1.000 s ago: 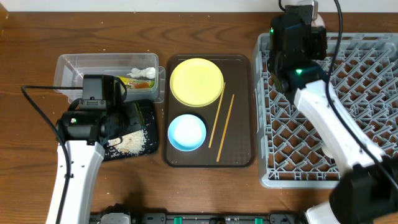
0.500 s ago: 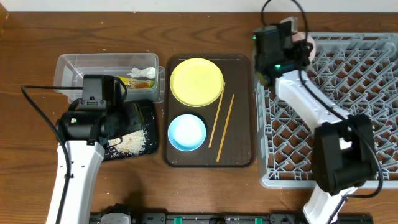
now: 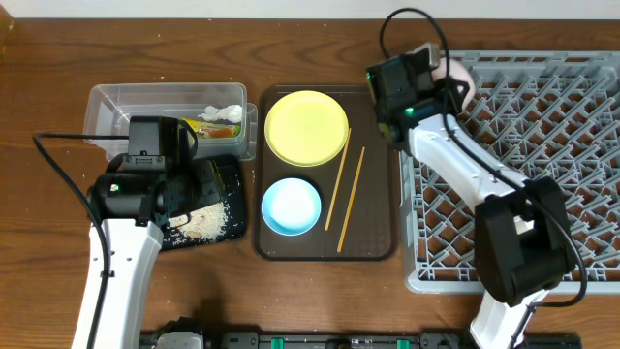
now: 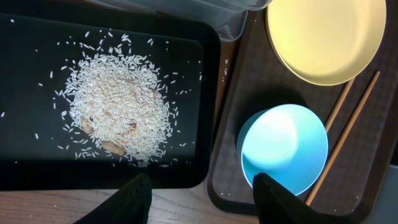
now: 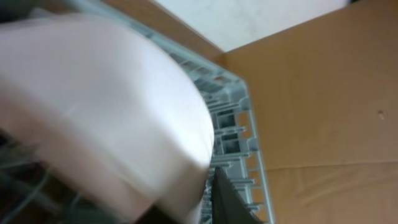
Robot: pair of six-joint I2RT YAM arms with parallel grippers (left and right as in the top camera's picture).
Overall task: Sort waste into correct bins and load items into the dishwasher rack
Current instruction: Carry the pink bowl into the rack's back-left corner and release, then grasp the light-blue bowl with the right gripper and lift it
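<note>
My right gripper clamps the white bowl over the rack's far-left corner. My left gripper hangs spread above the black tray's right edge, with the wooden tabletop beneath.

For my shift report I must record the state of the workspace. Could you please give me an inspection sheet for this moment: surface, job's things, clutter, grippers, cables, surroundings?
Surface: wooden table, no damage seen.
Job's things: clear tub holds tissue and wrapper; black tray holds rice; yellow plate, blue bowl and chopsticks lie on serving tray; white bowl at corner of rack.
Clutter: a few stray grains on serving tray.
Grippers: left gripper open, empty; right gripper against white bowl, grip unclear from blur.
Cables: black cables run from both arms.
Surroundings: brown board beyond rack.
</note>
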